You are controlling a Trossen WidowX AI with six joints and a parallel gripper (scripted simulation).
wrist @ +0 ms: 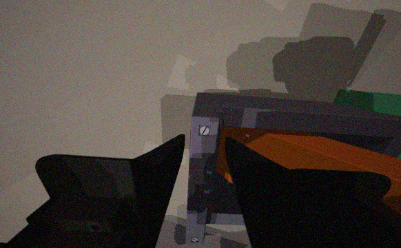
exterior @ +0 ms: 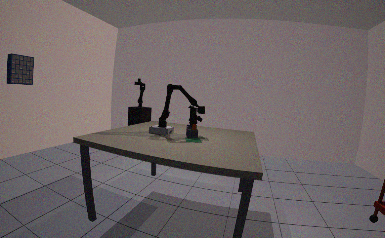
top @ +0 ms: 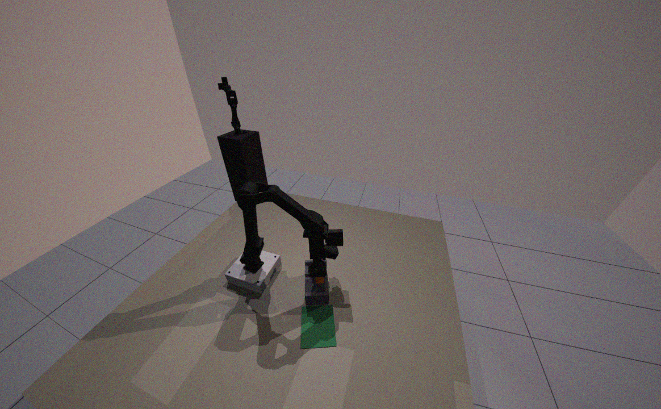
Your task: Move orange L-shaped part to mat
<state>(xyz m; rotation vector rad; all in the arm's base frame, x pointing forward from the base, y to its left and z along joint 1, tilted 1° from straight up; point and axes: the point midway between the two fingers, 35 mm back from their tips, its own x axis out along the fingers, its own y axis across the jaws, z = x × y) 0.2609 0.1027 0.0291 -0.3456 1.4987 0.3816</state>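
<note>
Pressing looks like the step in hand: the tool (wrist: 204,151) is down at the grey tray (wrist: 304,114), at the tray's end farthest from the green mat (wrist: 383,101). Its fingers stand partly apart with nothing between them; in the wrist view one dark finger (wrist: 290,193) lies over the orange part (wrist: 324,151) while the other hangs outside the tray's end wall.

The orange part is in the tray's pocket. Its long face seems to slope in the wrist view, so it may be tipping, but I cannot tell for sure.

If the far end does rise, the next move calls for backing off the pressed end, shifting along the tray toward the mat, and pinching the raised end across its width.

Much is hard to read. From the top view the arm covers most of the tray, leaving only a fleck of orange. In the exterior view, tray and part are tiny on the desk (exterior: 217,147). Actual contact between fingertip and part is hidden.
</note>
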